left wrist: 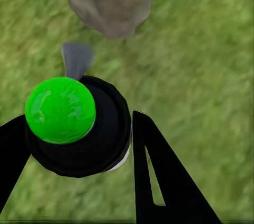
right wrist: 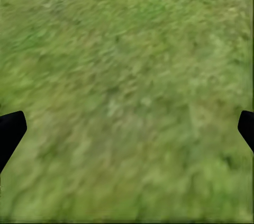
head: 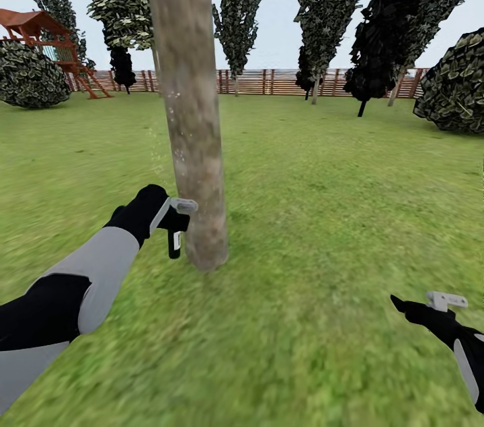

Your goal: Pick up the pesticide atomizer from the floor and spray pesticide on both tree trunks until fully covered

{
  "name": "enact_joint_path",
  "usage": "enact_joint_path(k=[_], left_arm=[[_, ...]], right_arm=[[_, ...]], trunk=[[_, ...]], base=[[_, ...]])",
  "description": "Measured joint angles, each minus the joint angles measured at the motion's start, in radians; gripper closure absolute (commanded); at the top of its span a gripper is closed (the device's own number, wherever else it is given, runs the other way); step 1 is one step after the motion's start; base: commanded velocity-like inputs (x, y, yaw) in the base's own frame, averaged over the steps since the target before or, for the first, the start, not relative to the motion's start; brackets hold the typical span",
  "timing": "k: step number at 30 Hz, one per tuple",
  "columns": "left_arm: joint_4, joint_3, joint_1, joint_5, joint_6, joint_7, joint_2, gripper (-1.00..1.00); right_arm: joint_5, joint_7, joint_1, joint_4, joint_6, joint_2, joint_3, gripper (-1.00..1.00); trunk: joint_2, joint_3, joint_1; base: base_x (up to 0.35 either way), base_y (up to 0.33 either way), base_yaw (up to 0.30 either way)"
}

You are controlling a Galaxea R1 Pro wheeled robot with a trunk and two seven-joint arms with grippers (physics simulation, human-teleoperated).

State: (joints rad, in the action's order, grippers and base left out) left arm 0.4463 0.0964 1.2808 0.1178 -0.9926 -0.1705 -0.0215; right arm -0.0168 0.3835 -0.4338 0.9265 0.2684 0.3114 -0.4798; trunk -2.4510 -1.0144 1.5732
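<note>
We're mid-spray: our left gripper point(head: 173, 215) clamps the pesticide atomizer point(head: 176, 233) just beside the tree trunk point(head: 191, 111) near its base, right gripper point(head: 430, 306) spread empty, so next sweep upward.

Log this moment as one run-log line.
left gripper: shut on pesticide atomizer | nozzle beside tree trunk base | right gripper: open over grass

A thick, mottled beige-grey tree trunk point(head: 191, 111) rises through the centre-left of the frame from blurry green grass point(head: 323, 212). At lower left, the left gripper point(head: 171, 215) holds a small black spray bottle with a green round top and grey spout just beside the trunk's base. The right gripper point(head: 430, 309) hangs at lower right.
</note>
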Motion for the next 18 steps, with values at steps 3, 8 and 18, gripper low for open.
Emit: enact_joint_path(k=[3,8,18], left_arm=[[0.0,0.0,0.0,0.0,0.0,0.0,0.0,1.0],[0.056,0.0,0.0,0.0,-0.001,0.0,0.001,1.0],[0.138,-0.001,0.052,-0.002,-0.002,0.0,0.0,1.0]], right_arm=[[0.001,0.0,0.0,0.0,0.0,0.0,0.0,-1.0],[0.001,0.0,0.0,0.0,0.0,0.0,0.0,-1.0],[0.001,0.0,0.0,0.0,0.0,0.0,0.0,-1.0]], trunk=[[0.0,0.0,0.0],[0.0,0.0,0.0],[0.0,0.0,0.0]], base=[[-0.066,0.0,0.0],[-0.006,0.0,0.0],[0.0,0.0,0.0]])
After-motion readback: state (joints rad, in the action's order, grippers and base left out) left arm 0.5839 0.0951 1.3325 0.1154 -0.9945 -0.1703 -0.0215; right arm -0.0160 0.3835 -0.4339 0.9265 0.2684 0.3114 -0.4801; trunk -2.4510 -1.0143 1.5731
